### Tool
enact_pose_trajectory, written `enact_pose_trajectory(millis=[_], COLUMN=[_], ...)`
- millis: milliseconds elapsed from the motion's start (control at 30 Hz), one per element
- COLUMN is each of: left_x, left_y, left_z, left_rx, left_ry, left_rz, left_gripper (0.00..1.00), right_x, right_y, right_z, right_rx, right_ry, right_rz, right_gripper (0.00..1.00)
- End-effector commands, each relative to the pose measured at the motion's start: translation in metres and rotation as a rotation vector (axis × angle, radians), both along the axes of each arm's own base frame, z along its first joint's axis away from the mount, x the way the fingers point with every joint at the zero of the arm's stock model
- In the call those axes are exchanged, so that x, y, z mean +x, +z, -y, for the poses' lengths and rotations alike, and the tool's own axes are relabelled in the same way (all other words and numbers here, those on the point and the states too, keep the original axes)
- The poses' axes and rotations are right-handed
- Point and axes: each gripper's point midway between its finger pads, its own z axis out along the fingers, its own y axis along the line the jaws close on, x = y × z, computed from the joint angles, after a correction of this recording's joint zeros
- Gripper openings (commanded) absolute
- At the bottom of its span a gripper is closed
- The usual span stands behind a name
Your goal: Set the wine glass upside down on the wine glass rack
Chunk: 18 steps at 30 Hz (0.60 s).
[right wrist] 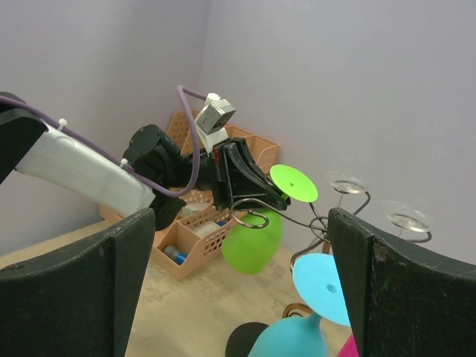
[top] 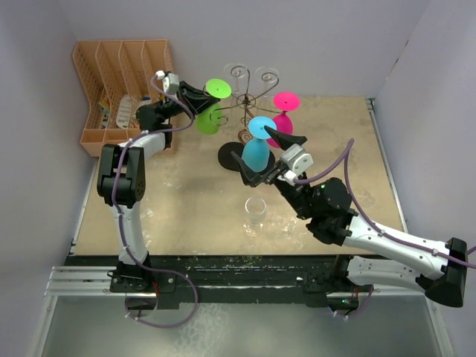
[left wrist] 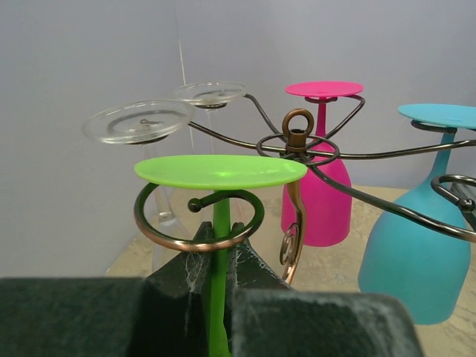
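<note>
A lime-green wine glass (top: pixel 208 119) hangs upside down, foot up, at the left side of the dark wire wine glass rack (top: pixel 245 100). My left gripper (top: pixel 199 97) is shut on its stem. In the left wrist view the green stem (left wrist: pixel 219 245) passes up between the fingers and through a curled scroll arm (left wrist: pixel 160 236), with the flat foot (left wrist: pixel 221 171) just above the curl. My right gripper (top: pixel 266 149) stands open above and in front of the hanging blue glass (top: pixel 256 154), touching nothing. In the right wrist view the green bowl (right wrist: pixel 253 236) shows beyond its fingers (right wrist: pixel 89 290).
A pink glass (top: pixel 282 123) and two clear glasses (left wrist: pixel 137 121) hang inverted on the rack. One clear glass (top: pixel 255 212) stands on the table in front of it. The peach slotted organizer (top: pixel 111 89) sits at the back left, close behind the left arm.
</note>
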Motion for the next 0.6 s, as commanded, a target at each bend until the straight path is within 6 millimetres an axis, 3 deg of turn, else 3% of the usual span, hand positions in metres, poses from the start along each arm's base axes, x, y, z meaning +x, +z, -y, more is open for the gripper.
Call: enact_pose_trajectory(millis=[0,267,567], left_x=[0.004,0.018,0.011], left_y=[0.032,0.042,0.041], left_z=[-0.012,-0.026,-0.035], left_rx=[-0.041,-0.057,-0.047], left_ry=[0.058,0.088,0.096], left_rz=[0.166,0.173,0.186], left_gripper=[0.0,0.0,0.0], right_x=[-0.01,-0.01,-0.008], right_y=[0.045,0.042,0.036], right_z=[0.014,0.014,0.013], right_rx=[0.079,0.075,0.067], right_ry=[0.002,-0.003,-0.01], right_rz=[0.075,0.072,0.073], right_gripper=[1.0,1.0,1.0])
